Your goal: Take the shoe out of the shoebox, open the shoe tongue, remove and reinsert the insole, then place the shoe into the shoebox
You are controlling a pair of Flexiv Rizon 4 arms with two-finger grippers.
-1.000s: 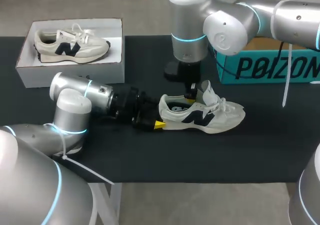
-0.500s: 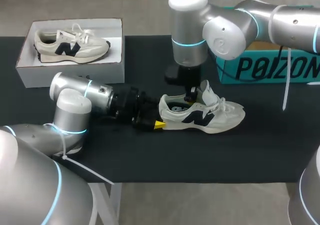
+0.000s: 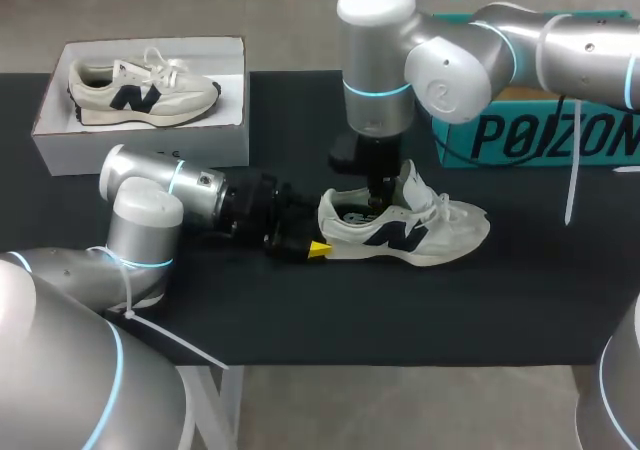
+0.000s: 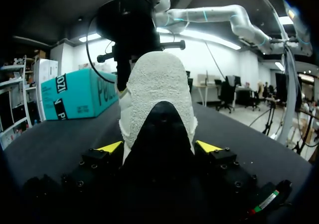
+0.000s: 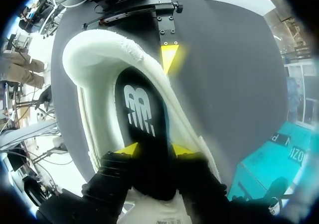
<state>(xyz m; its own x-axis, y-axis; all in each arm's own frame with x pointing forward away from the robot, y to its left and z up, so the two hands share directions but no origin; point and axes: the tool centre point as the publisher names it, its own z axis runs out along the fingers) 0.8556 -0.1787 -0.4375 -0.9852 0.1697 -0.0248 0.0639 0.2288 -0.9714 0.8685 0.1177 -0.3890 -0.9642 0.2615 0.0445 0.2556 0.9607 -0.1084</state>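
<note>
Head view: pinching the heel of the shoe [image 3: 405,232] with the left gripper [image 3: 312,238], stretched low along the black table [image 3: 400,310]. Standing the shoe on its sole out on that table, toe pointing toward the right arm's side, well apart from the white shoebox [image 3: 140,142] housing a 2nd shoe [image 3: 140,90], and near a teal box [image 3: 540,130]. Hanging the right gripper [image 3: 378,202] straight down into the shoe's opening, just behind the upturned tongue [image 3: 412,182].

Left wrist view: pressing both yellow fingertips [image 4: 109,147] against the 2 sides of the heel, clamped onto it, with the right arm standing over the shoe's opening.

Right wrist view: holding the 2 fingertips [image 5: 130,149] parted inside the opening, straddling the dark insole [image 5: 137,104] and visibly grasping nothing. Showing the insole lying flat inside the shoe.
</note>
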